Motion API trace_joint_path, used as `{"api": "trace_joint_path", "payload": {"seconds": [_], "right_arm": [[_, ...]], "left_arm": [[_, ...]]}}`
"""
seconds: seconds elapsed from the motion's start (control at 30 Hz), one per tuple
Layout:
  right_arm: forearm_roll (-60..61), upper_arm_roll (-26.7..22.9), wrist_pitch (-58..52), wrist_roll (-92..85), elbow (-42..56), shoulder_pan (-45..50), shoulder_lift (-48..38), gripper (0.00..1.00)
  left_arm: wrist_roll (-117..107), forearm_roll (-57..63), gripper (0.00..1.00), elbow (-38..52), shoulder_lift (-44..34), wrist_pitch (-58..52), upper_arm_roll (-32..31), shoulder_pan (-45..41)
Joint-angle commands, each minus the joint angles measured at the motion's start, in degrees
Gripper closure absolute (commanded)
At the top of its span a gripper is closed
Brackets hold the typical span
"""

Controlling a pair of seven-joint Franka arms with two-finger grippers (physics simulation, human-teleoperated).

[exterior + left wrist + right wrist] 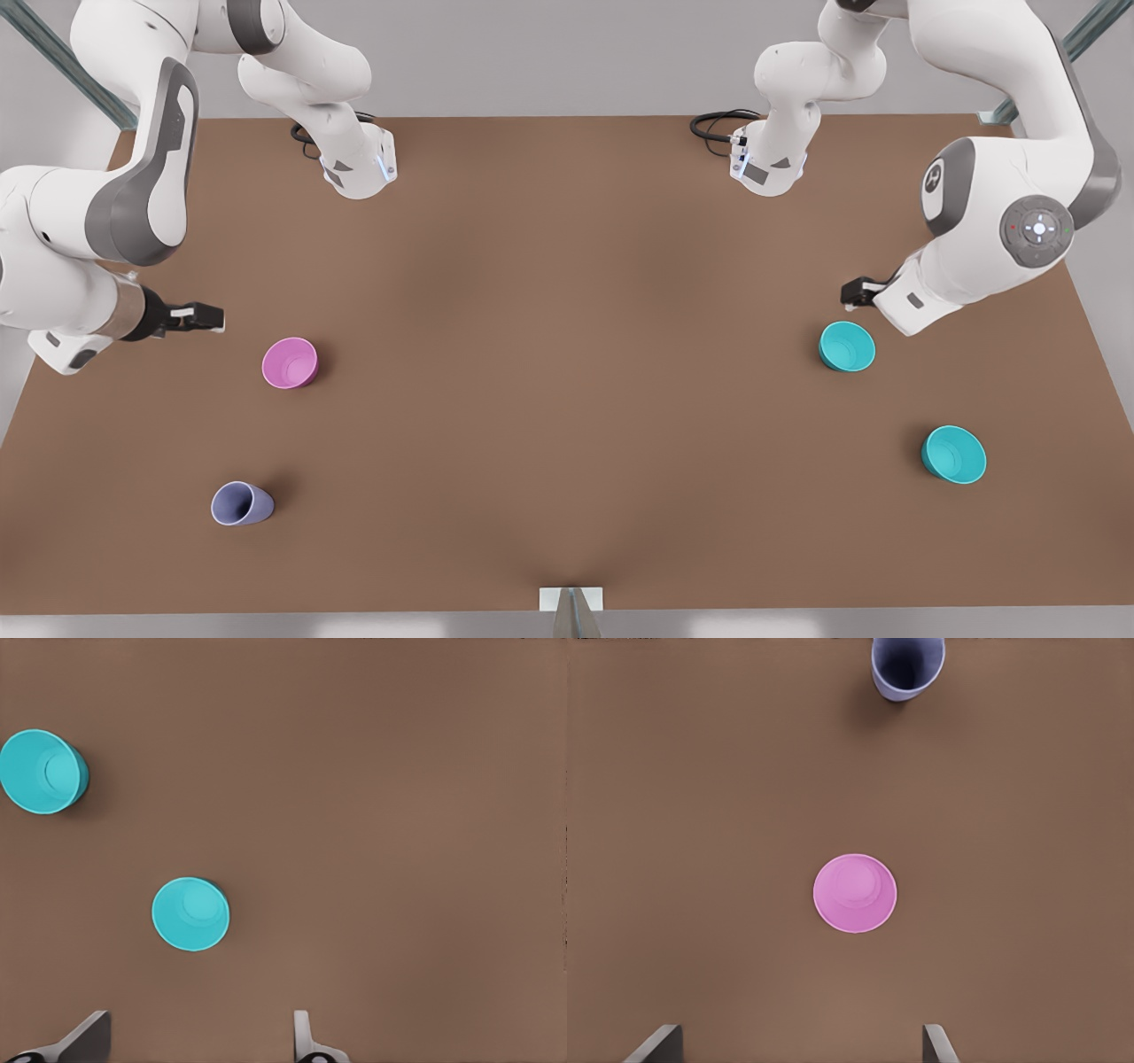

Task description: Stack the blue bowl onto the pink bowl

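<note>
Nearest, a lavender cup (241, 504) and flared teal bowl (954, 455) stand on the brown table (567, 372). Farther, pink bowl (290, 362) sits beneath the spread-fingered right gripper (205, 316). Blue bowl (846, 346) sits just beside the left gripper (856, 292), fingers parted.

table (567, 266): brown, flat
on it: pink bowl (290, 362), blue bowl (846, 346), wider teal bowl (953, 455), lavender cup (240, 503) — all well apart
</note>
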Motion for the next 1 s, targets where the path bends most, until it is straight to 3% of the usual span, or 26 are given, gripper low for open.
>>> {"api": "trace_joint_path", "payload": {"seconds": [0.0, 0.1, 0.13, 0.3, 0.4, 0.57, 0.97], "right_arm": [[0.1, 0.0, 1.5, -4.4, 0.1, 0.0, -0.1, 0.00], [1.0, 0.1, 1.6, -4.9, 0.6, -0.9, 1.2, 0.00], [2.8, 0.1, 3.0, -4.6, -5.0, -1.3, 1.3, 0.00], [3.0, -0.2, 35.7, -4.4, -30.6, -3.0, -0.3, 0.00], [2.7, -0.2, 48.8, -4.8, -37.1, -4.2, 1.4, 0.00], [3.2, -0.2, 54.1, -4.3, -38.8, -5.1, 3.1, 0.00], [10.9, 0.1, 53.9, -5.3, -43.4, -6.6, 10.0, 0.00]], "left_arm": [[-0.9, -0.2, 0.00, 0.1, 0.0, 1.0, 0.0, -0.1], [-0.9, -0.2, 0.00, 0.1, 0.0, 1.0, 0.0, -0.1], [-0.9, -0.3, 0.00, 0.1, 0.0, 1.0, 0.0, -0.1], [-0.8, -1.4, 0.00, 2.2, 1.9, 1.1, 0.0, -0.3], [-0.6, -6.2, 0.00, 2.6, 2.0, 1.1, -0.6, -0.7], [0.4, -6.4, 0.00, 2.6, 3.7, -0.2, -0.5, -0.1], [0.5, -6.1, 0.00, 2.6, 4.4, -0.5, -0.4, 1.2]]}}
